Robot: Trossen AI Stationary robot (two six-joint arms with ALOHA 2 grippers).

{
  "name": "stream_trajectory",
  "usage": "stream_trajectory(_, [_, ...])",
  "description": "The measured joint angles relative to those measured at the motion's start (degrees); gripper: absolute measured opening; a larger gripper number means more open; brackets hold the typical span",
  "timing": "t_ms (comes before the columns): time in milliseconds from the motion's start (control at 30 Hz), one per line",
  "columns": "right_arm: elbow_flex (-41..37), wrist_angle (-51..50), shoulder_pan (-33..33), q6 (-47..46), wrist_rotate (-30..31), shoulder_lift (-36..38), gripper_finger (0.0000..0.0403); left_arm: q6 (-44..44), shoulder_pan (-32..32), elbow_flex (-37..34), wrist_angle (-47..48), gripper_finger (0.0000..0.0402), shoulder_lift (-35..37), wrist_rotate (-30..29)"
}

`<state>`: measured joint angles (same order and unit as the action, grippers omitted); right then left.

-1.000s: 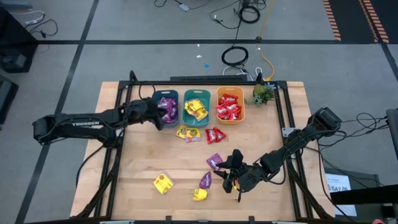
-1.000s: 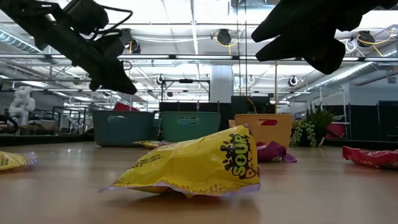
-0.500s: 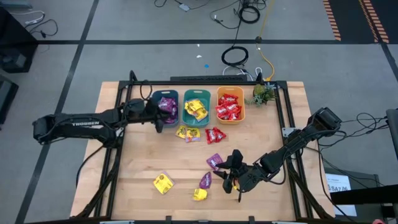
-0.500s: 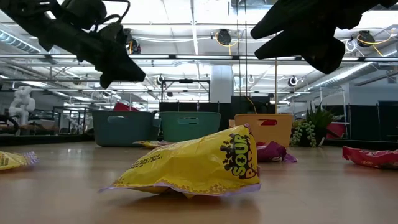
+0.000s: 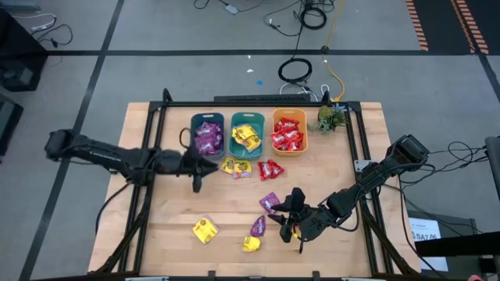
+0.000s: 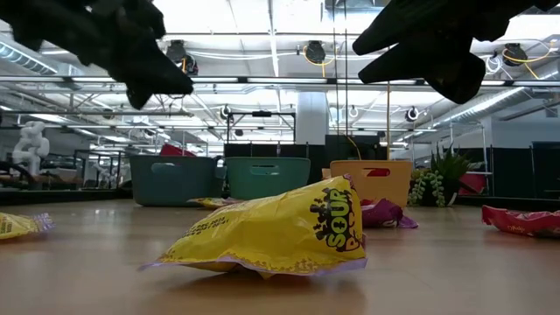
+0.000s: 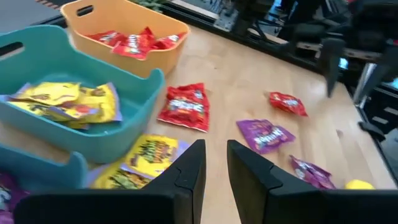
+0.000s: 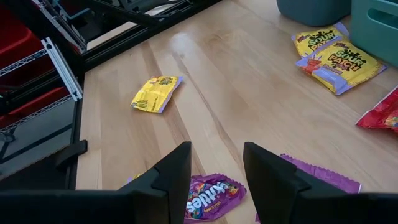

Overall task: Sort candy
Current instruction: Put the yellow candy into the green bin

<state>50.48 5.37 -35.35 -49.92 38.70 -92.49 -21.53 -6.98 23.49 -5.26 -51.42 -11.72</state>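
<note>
High view, crinkly shiny candy [image 5: 270,203], smooth wooden table [image 5: 328,168]

From here I see bright, even overhead light, soft shadows, ceiling-lamp glare, and blurred far wrist-view backgrounds.

Three plastic bins at table's far edge: dark teal bin [image 5: 208,137] holds purple packets, teal bin [image 5: 247,136] yellow, orange bin [image 5: 290,132] red. Loose shiny candy packets [image 5: 205,229] lie on wooden tabletop [image 5: 328,172].

Robotics lab or workshop, wooden desk [image 5: 328,168] on a dark metal frame, grey floor [image 5: 156,74] strewn with cables [image 5: 295,70], open ceiling with strip lights [image 6: 262,26]
</note>
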Motion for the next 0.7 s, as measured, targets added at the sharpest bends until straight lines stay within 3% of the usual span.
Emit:
stream_trajectory(300, [0.0, 0.0, 0.0, -0.3, 0.0, 0.0, 0.0139, -9.0, -22.0, 0.0, 0.2, 0.0075, 0.0, -20.8])
stream_trajectory(467, [0.0, 0.0, 0.0, -0.3, -1.9, 0.0, 0.0139, -9.7, -25.9, 0.0, -0.7, 0.0075, 0.0, -19.5])
stream_trajectory(700, [0.0, 0.2, 0.0, -0.4, -3.2, 0.0, 0.0139, -9.7, -26.0, 0.0, -5.8, 0.0075, -0.1, -17.3])
